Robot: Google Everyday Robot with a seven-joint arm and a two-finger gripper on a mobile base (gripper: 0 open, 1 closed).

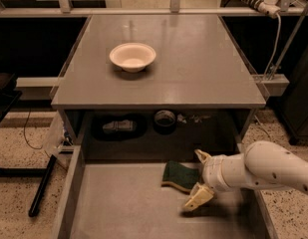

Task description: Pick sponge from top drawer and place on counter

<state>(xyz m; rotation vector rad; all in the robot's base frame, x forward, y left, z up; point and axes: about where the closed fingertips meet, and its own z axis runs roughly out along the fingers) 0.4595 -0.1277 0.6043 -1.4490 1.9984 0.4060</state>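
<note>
Green-topped sponge (178, 176) lies in the top drawer (123, 203), below the front edge of the worktop (193, 63), right of centre. My gripper (199, 177) is spread open at its right end; closing shallow, I'd likely lose it.

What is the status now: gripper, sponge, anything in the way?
Gripper open, in top drawer, at right end of sponge. Sponge flat on drawer bottom, not lifted. White bowl on counter, left of centre.

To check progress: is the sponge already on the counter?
No, the sponge lies in the top drawer, beside the open gripper.
</note>
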